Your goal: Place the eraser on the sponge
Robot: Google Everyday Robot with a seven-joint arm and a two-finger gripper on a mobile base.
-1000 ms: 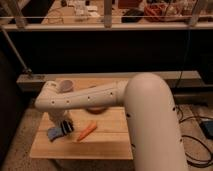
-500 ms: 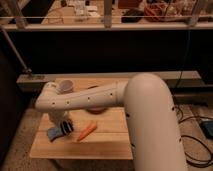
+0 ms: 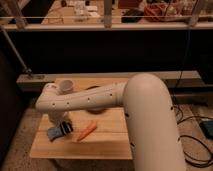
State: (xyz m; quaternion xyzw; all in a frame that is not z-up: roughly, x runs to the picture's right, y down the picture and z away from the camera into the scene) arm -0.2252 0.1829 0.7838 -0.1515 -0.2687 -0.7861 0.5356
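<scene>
Gripper (image 3: 63, 125) low at sponge (image 3: 52, 133) right end in view; dark eraser (image 3: 66, 129) at its tip, overlapping sponge edge; held or released: cannot tell; carrot (image 3: 87, 131) just beyond, apart.

1. Largely hidden beneath the arm (image 3: 90, 100), near the bench (image 3: 105, 145) front-left corner: gripper (image 3: 64, 127).
2. Partly covered there: sponge (image 3: 52, 133).
3. Impossible to tell eraser from dark gripper.
4. Concealed behind arm: bench's right edge.

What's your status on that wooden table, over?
Gripper down at right edge of flat blue sponge pad. Small dark eraser block: cannot tell it from the gripper's tip. Orange carrot lies just right, clear of sponge.
</scene>
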